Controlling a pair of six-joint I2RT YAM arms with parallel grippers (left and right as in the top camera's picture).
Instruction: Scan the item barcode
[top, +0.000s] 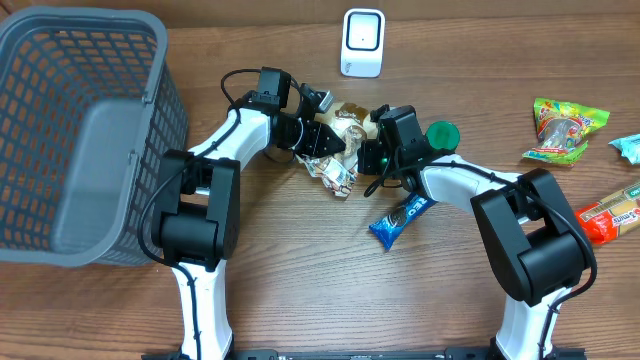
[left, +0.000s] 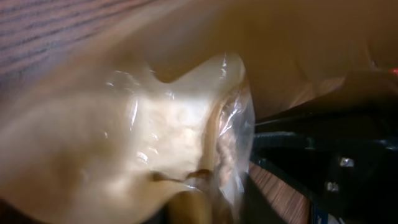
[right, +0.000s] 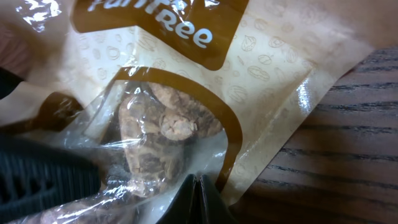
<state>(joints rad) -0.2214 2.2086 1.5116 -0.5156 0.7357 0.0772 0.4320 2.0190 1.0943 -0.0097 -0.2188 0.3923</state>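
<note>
Item: snack pouch (top: 340, 176), mid-table near scanner (top: 362, 42), between both arms. Right gripper (right: 196, 186): pinched shut on pouch edge. Left gripper (top: 322, 140): against pouch, jaw width cannot be told. Risk: opposing pulls crumple the film, hiding the barcode from the scanner

Pouch look: the snack pouch (top: 338, 172) is showing tan printed film, a brown band with white lettering, and a clear window with pale brown snack pieces (right: 165, 124) inside.
Pouch state: it is sitting crumpled and creased, with glare glinting off the film.
Pouch place: it is sitting just above the frame's centre, its right edge pinched in the right hand (right: 196, 186).
Scanner look: the scanner (top: 362, 42) is showing a white rounded body.
Scanner place: it is standing at the upper middle, apart from the pouch.
</note>
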